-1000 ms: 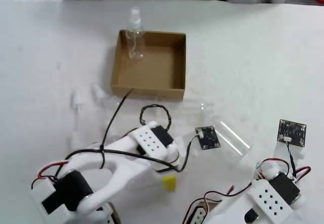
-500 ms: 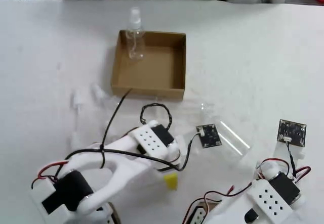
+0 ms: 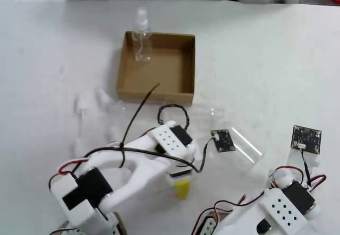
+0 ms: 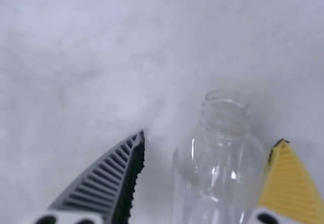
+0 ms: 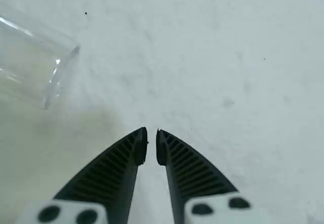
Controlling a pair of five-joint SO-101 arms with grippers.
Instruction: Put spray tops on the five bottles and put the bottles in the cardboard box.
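Table: white and broad [image 3: 276, 44], with the cardboard box [image 3: 192, 68] at its middle, toward the far side.
Done: one capped bottle [image 3: 142, 41] stands at the far left corner of the box, seemingly inside it.
Left to do: by my count four bottles; loose spray tops [image 3: 81, 105] lie on the table left of the box, and a clear lying bottle [image 3: 245, 144] rests to the right, near the box. The clear parts are too faint to count surely.
Left hand: [image 4: 210, 142] open around an uncapped bottle [image 4: 217, 173], grey finger apart from it, yellow finger just beside or touching.
Left arm: [image 3: 133, 166] stretched low over the near middle of the table.
Right hand: [image 5: 151, 145] fingers drawn almost together, empty, above bare table at the near right.
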